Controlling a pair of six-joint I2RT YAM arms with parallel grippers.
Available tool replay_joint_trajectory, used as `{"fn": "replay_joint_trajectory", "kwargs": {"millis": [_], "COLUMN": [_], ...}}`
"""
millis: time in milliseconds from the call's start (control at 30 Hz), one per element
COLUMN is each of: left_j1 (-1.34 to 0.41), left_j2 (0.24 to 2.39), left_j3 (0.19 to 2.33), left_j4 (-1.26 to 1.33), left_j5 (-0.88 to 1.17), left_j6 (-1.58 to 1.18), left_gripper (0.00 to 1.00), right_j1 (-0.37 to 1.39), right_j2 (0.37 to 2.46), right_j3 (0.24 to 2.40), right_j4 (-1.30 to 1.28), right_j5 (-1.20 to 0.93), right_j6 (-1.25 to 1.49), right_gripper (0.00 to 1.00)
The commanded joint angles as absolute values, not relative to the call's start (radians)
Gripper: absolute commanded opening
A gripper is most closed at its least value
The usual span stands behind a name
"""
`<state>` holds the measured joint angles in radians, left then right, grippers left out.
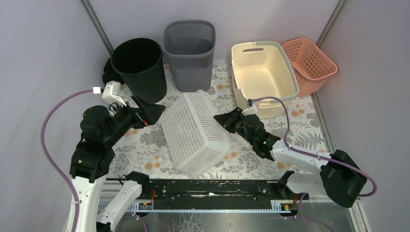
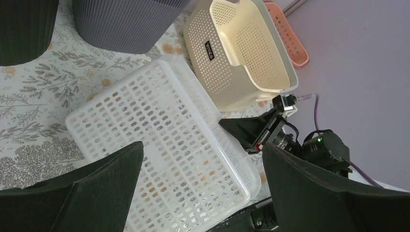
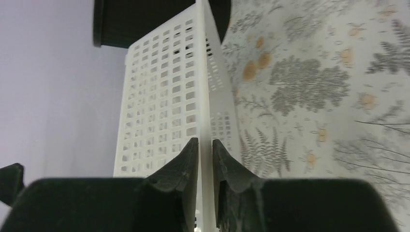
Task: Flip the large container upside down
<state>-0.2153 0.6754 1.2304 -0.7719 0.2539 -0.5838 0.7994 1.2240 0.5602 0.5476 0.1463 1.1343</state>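
**Basket half-tipped, held by one thin edge**

Mid-table, the white basket (image 1: pixel 193 133) stands tilted on one long side. The right gripper (image 3: pixel 205 145) is clamped on its thin edge at 3 o'clock; the left gripper (image 1: pixel 150 112) gapes empty at 9. That narrow pinch could slip — the basket would flop back. Toward 12: one black bin (image 1: pixel 140 67), one grey bin (image 1: pixel 189 53), one cream basket (image 1: pixel 261 77), one pink basket (image 1: pixel 309 65).

**White basket (image 1: pixel 193 133) tilting base-up on table (image 1: pixel 140 150)**

The right gripper (image 1: pixel 221 118) is holding the white basket's right edge, while the left gripper (image 1: pixel 152 111) is hovering, spread wide, just beside its left wall. A black bin (image 1: pixel 140 67), grey bin (image 1: pixel 189 53), cream basket (image 1: pixel 261 75) and pink basket (image 1: pixel 310 63) are standing behind.
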Motion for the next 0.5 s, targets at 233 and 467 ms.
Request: {"fn": "replay_joint_trajectory", "kwargs": {"millis": [233, 467], "left_j1": [-0.219, -0.219], "left_j2": [0.720, 0.726], "left_j3": [1.133, 1.038], "left_j4": [-0.688, -0.702], "left_j5": [0.297, 0.386], "left_j6": [-0.577, -0.547], "left_gripper": [1.00, 1.00], "right_j1": [0.798, 0.798], "right_j2": [1.286, 1.221], "right_j3": [0.396, 0.403], "right_j4": [0.488, 0.353], "right_j5": [0.247, 0.185], "right_j6": [1.066, 0.979], "right_gripper": [0.54, 0.65]}}
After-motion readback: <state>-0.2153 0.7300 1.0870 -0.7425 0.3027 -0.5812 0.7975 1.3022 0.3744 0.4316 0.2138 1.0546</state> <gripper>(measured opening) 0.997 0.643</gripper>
